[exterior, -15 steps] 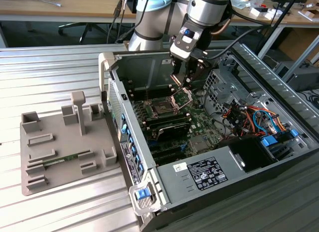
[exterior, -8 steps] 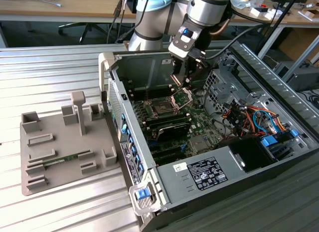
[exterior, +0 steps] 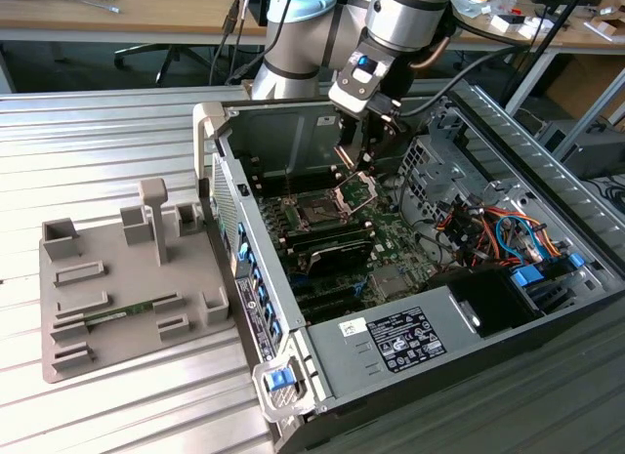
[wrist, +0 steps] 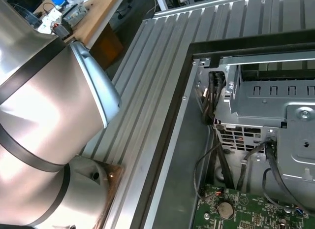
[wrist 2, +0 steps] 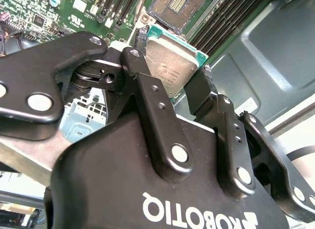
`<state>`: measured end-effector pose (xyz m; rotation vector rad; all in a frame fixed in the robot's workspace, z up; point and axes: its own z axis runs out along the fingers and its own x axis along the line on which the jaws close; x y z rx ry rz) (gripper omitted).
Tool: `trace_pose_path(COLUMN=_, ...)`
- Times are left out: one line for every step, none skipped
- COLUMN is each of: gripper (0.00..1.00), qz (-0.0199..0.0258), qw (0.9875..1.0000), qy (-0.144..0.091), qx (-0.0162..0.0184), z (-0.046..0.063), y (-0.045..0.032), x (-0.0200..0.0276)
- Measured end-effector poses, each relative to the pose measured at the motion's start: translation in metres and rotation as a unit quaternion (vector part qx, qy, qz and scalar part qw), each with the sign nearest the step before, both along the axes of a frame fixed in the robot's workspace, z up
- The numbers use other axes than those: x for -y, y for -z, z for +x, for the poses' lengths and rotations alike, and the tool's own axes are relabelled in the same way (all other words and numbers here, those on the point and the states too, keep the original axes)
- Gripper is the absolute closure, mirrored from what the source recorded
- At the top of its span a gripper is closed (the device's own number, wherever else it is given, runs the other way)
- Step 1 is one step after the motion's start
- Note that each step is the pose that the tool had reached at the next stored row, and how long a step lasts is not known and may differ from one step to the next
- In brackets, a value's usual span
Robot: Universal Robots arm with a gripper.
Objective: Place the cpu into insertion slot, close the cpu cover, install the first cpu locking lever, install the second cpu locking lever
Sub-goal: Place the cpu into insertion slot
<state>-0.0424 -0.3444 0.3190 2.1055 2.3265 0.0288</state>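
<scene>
Fingers (wrist 2: 147, 96) pinch the cpu (wrist 2: 167, 56) by two opposite edges. The gripper (wrist 2: 171, 74) holds it over the board (wrist 2: 74, 12), near the slot (wrist 2: 179, 7) but apart from it, not yet seated. Cover (exterior: 358, 190) stands tilted open beside the slot.

Cpu: thin, stiff square, probably light; matte grey metal lid on green substrate (underside contacts likely fragile).

Judgement: edge grip suits it; smooth edges could slip, and a skewed seat risks damage.

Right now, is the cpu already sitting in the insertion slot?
No, in the second wrist view the tool grips the cpu, and the insertion slot lies bare beyond it.
</scene>
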Motion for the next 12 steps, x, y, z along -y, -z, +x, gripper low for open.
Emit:
trace_pose_path(gripper=0.46, qz=0.0, qw=1.0, qy=0.001, qx=0.0, z=0.0, y=0.0, x=0.0)
trace_pose_path(gripper=0.46, qz=0.0, qw=1.0, qy=0.002, qx=0.0, z=0.0, y=0.0001, x=0.0)
trace_pose_path(gripper=0.46, qz=0.0, qw=1.0, qy=0.003, qx=0.0, z=0.0, y=0.0001, x=0.0)
trace_pose_path(gripper=0.46, qz=0.0, qw=1.0, qy=0.004, qx=0.0, z=0.0, y=0.0001, x=0.0)
trace_pose_path(gripper=0.46, qz=0.0, qw=1.0, qy=0.005, qx=0.0, z=0.0, y=0.0001, x=0.0)
trace_pose_path(gripper=0.46, qz=0.0, qw=1.0, qy=0.006, qx=0.0, z=0.0, y=0.0002, x=0.0)
trace_pose_path(gripper=0.46, qz=0.0, qw=1.0, qy=0.007, qx=0.0, z=0.0, y=0.0002, x=0.0)
trace_pose_path(gripper=0.46, qz=0.0, qw=1.0, qy=0.007, qx=0.0, z=0.0, y=0.0002, x=0.0)
trace_pose_path(gripper=0.46, qz=0.0, qw=1.0, qy=0.009, qx=0.0, z=0.0, y=0.0003, x=0.0)
trace_pose_path(gripper=0.46, qz=0.0, qw=1.0, qy=0.01, qx=0.0, z=0.0, y=0.0003, x=0.0)
trace_pose_path(gripper=0.46, qz=0.0, qw=0.9999, qy=0.01, qx=0.0, z=0.0, y=0.0003, x=0.0)
trace_pose_path(gripper=0.46, qz=0.0, qw=0.9999, qy=0.011, qx=0.0, z=0.0, y=0.0003, x=0.0)
